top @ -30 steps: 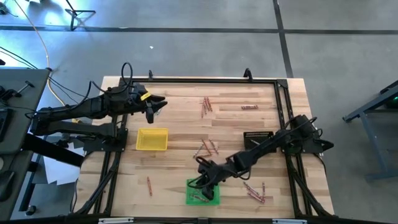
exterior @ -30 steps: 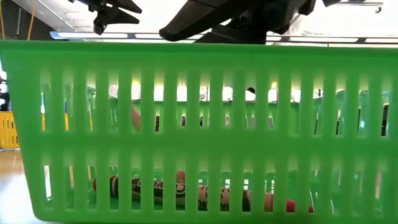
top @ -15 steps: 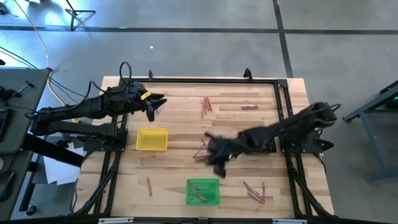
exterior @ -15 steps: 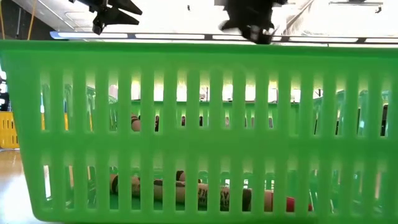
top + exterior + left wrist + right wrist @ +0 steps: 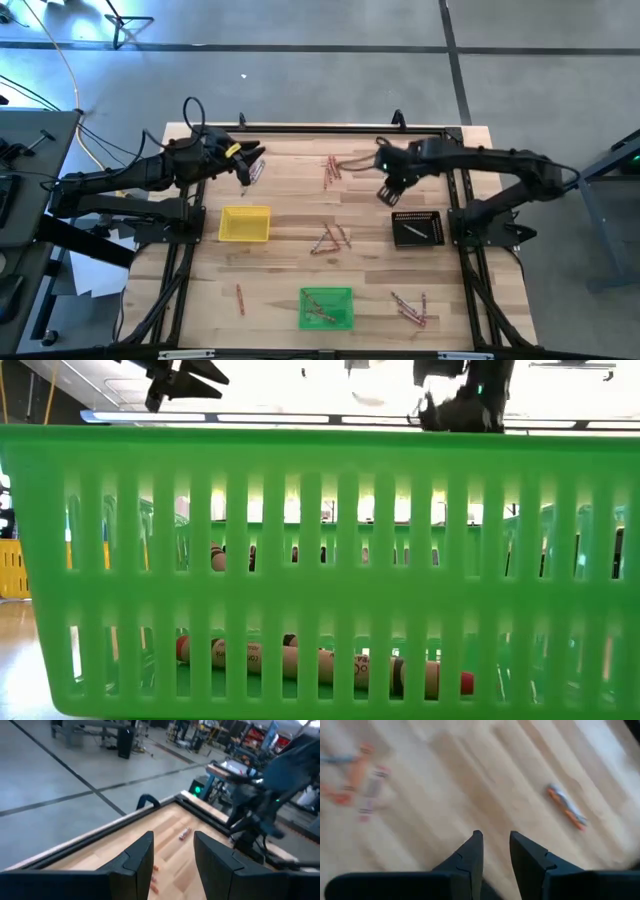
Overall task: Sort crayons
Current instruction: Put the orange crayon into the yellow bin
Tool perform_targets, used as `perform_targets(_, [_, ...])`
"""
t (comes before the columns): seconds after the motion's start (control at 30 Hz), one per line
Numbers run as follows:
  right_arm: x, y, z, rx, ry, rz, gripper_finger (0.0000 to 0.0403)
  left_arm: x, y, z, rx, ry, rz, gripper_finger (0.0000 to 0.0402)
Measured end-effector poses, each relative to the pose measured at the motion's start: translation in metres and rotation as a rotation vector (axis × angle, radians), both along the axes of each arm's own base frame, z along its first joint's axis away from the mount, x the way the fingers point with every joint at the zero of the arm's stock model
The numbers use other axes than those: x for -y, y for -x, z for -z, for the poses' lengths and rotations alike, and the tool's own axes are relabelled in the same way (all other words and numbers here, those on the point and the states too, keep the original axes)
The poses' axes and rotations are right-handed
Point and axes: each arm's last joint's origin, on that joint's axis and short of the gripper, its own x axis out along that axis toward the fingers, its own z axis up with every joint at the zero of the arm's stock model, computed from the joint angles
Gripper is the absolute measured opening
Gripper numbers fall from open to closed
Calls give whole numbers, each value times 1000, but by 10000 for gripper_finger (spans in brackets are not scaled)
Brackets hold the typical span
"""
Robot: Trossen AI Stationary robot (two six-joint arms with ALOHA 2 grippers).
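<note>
Now that the right pincer point(image 5: 388, 192) has swung away from the green tray point(image 5: 326, 308) to the far side of the counter point(image 5: 290, 270), its fingers point(image 5: 470, 851) are slightly apart and hold nothing. Crayons point(image 5: 320, 663) lie in that tray, so a drop looks done. A lone crayon point(image 5: 566, 812) beyond the tray looks like the next pick. Left pincer point(image 5: 248, 168) hovers far left of the tray, fingers parted, empty.
</note>
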Motion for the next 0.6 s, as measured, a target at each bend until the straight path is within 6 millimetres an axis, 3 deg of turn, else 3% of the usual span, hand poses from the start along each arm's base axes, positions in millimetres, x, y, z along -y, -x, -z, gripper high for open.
perform_targets(0.27, [57,15,28,-140,-33,6,89,-1,0,-7,87,10,-46,126])
perform_targets(0.6, [79,15,66,-252,-146,-139,89,-2,0,-7,84,-2,-76,126])
